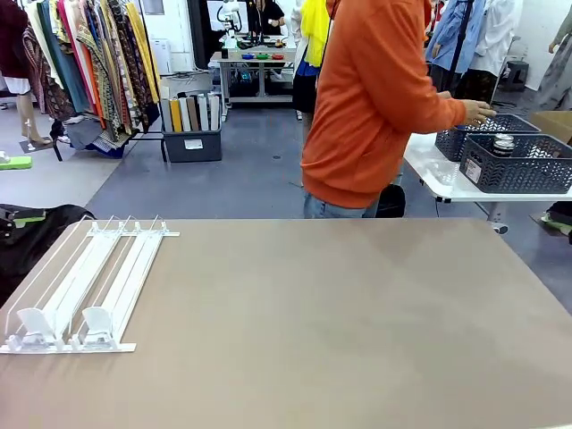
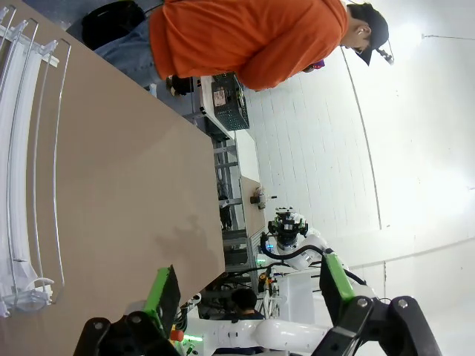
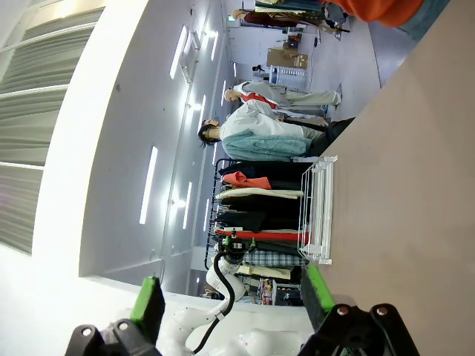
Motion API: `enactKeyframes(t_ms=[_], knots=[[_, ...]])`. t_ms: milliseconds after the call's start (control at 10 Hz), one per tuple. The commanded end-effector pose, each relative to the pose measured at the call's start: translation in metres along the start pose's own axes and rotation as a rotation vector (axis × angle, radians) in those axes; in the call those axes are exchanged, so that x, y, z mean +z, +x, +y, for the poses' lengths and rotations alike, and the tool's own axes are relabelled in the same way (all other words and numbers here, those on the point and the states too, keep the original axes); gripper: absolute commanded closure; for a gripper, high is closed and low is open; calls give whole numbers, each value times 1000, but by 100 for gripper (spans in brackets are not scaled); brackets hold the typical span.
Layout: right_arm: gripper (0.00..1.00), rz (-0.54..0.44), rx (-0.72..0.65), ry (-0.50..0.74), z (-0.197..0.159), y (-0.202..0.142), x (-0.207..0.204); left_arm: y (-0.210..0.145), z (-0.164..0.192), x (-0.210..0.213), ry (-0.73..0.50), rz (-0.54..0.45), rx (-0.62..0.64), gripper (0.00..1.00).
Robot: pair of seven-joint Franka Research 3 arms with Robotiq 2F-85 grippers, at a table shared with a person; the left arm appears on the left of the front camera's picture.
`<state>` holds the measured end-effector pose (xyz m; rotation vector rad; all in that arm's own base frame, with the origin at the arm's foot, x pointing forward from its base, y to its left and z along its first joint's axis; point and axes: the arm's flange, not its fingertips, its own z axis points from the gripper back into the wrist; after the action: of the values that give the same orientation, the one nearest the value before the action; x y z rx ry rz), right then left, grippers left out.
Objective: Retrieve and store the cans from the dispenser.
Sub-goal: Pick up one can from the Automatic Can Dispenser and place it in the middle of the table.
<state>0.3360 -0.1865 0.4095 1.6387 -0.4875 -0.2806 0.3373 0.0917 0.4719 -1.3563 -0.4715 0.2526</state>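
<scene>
Both fingers, left (image 2: 245,297) and right (image 3: 230,300), spread wide, hold nothing; dispenser (image 1: 85,286) hugs table's (image 1: 357,322) left edge.

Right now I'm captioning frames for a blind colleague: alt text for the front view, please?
A white dispenser with no cans in its lanes lies at the left of a tan table. Beyond it, a person in orange reaches toward dark mesh baskets on a side table.

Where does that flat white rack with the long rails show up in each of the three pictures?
Front view: flat white rail rack lies at the brown table's left.
Left wrist view: along the left edge, curved by the lens.
Right wrist view: mid-frame, at the table's edge.
Shared landmark: person in the orange top.
</scene>
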Motion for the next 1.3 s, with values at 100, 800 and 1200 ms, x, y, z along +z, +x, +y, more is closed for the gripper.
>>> enactKeyframes(t_ms=[100, 800, 1200], knots=[[0, 15, 8, -3, 1, -1, 0, -2, -3, -2, -18, -11, 9, 0], [0, 15, 8, -3, 1, -1, 0, -2, -3, -2, -18, -11, 9, 0], [0, 15, 8, -3, 1, -1, 0, -2, -3, -2, -18, -11, 9, 0]])
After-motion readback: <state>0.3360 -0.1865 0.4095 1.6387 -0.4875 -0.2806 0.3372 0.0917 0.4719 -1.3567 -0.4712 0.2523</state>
